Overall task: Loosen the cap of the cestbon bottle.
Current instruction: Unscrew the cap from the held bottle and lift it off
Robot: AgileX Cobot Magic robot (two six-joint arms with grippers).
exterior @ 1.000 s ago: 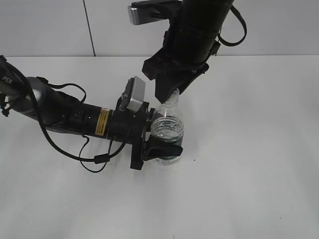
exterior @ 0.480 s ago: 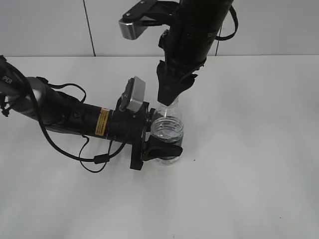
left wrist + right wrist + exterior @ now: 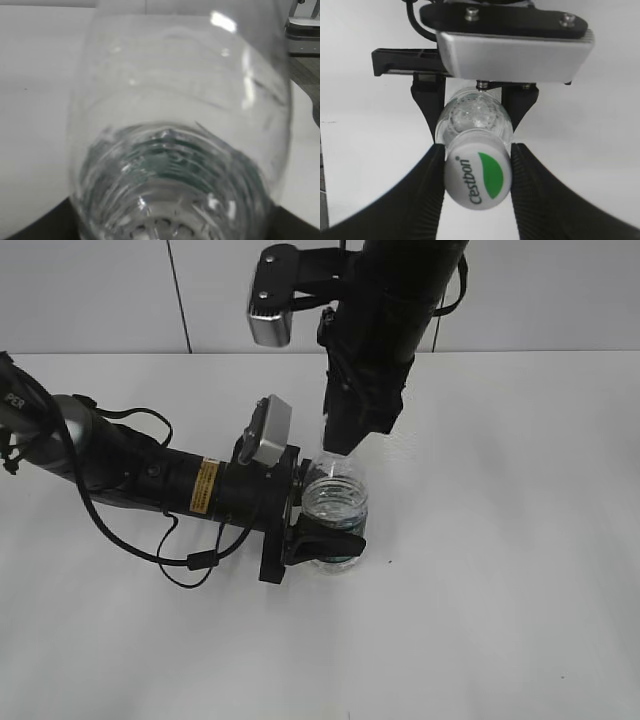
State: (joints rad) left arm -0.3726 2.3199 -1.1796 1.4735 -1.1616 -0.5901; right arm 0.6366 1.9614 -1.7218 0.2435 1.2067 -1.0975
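Right gripper (image 3: 477, 172) rotated about the small round white plastic screw cap (image 3: 478, 173); its silver wrist camera housing (image 3: 272, 302) swung round.

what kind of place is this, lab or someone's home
Probably a robot lab or test bench: a bare white table, a plain grey panelled wall, and only one bottle held between two arms.

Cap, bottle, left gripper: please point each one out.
cap (image 3: 479, 173), right wrist view, its printed top.
cestbon bottle (image 3: 336, 502), exterior view, clear body.
left gripper (image 3: 325, 540), exterior view, its black finger.
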